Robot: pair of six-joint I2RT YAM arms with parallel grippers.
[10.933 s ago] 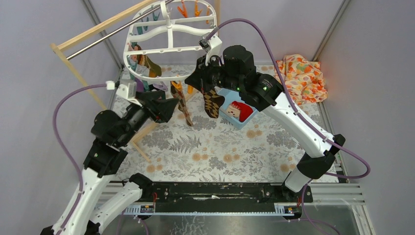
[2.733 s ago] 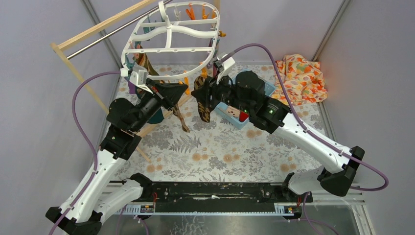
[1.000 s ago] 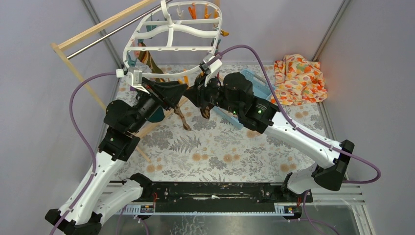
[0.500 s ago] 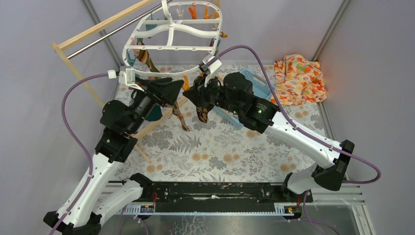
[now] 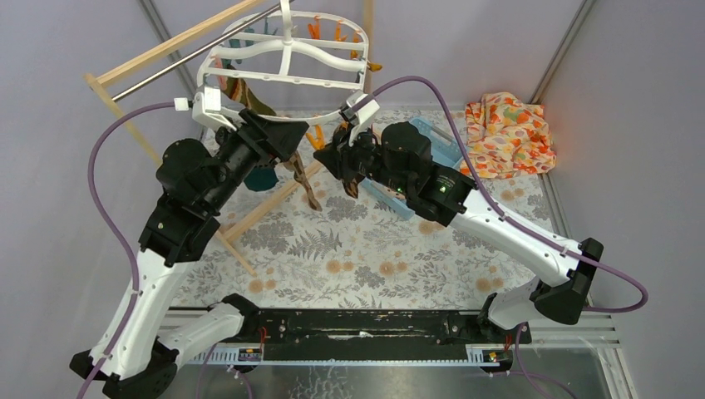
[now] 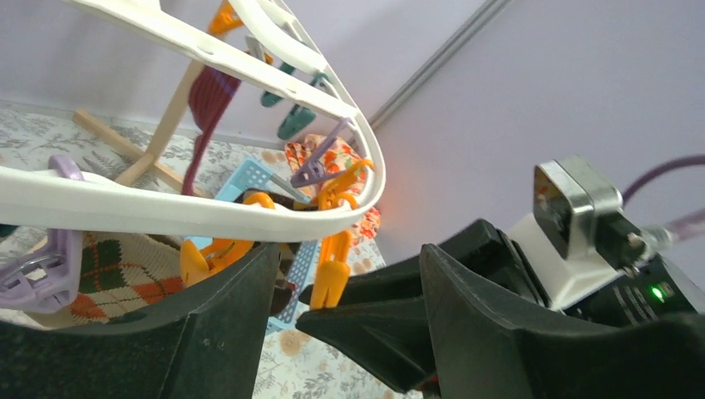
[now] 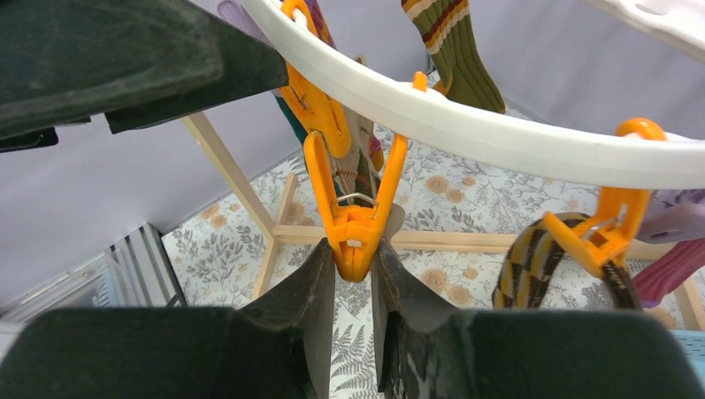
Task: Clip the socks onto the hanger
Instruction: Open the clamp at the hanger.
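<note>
The white hanger (image 5: 287, 62) hangs from the rod with coloured pegs under its rim (image 7: 465, 125). My right gripper (image 7: 353, 278) is shut on the lower end of an orange peg (image 7: 353, 224), just below the rim. Beside it a yellow-and-dark argyle sock (image 7: 532, 258) hangs from another orange peg (image 7: 611, 233). My left gripper (image 6: 347, 249) is open under the rim (image 6: 166, 216), its fingers near the right gripper's tip and that peg. A brown-cream argyle sock (image 6: 116, 266) and a maroon sock (image 6: 212, 91) hang nearby. From above, the two grippers (image 5: 291, 137) (image 5: 326, 155) face each other.
A wooden rack with a metal rod (image 5: 166, 58) carries the hanger, its legs spreading over the floral table cover. A blue basket (image 5: 432, 137) lies behind the right arm. An orange floral cloth (image 5: 509, 133) sits at the back right.
My left gripper has opened and lifted up and back to the left, under the hanger's rim. The hanger has swung to a more tilted pose. The right gripper has barely moved.
</note>
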